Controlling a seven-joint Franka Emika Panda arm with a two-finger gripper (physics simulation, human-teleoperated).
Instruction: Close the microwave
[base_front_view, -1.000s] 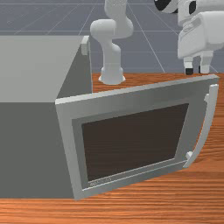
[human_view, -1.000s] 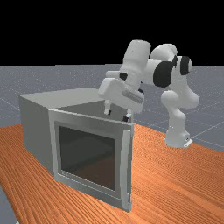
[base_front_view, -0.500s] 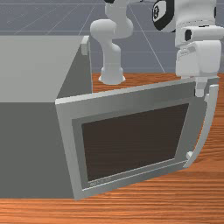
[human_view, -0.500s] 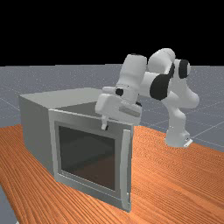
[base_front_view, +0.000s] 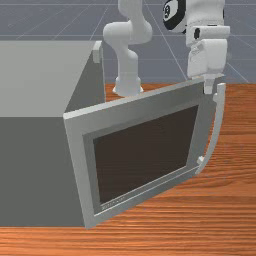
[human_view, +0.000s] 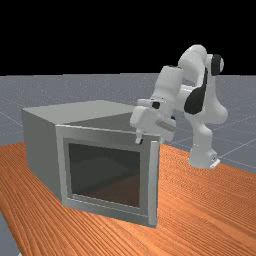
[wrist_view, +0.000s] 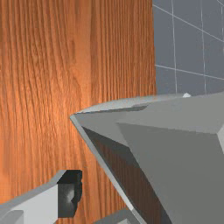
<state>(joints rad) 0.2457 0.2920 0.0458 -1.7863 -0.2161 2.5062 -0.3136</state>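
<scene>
Door (base_front_view: 125, 114) is wide open, hinge edge (base_front_view: 80, 165) on the microwave (base_front_view: 35, 165) body, which sits at the front view's left on the table (base_front_view: 220, 215); free edge w/ its handle (base_front_view: 217, 125) swings out to the front view's right. Your gripper (base_front_view: 207, 87) is up at the top corner by the handle, fingers spread astride the panel, not pinching it: outer finger (base_front_view: 208, 86) lies over the outer face, just beside the handle's top end, and the other finger (wrist_view: 70, 192) hangs on the inner side, apart from the panel in the wrist view. Can't tell for sure how hard the outer one bears, but it looks like contact. Step in hand, I'd say: sweep the door shut w/ that outer finger. Good spot for it, far from the hinge, so light force should do. Pull toward the arm's base first, then bend the path round toward the body, i.e. follow the hinge arc, not a straight line, or the tip may slide off the corner. Turn the wrist w/ the panel & hold ht. so you don't ride up over the top. Approx. last bit: get the inner finger out before it jams btwn door & body, then push flat from outside.
</scene>
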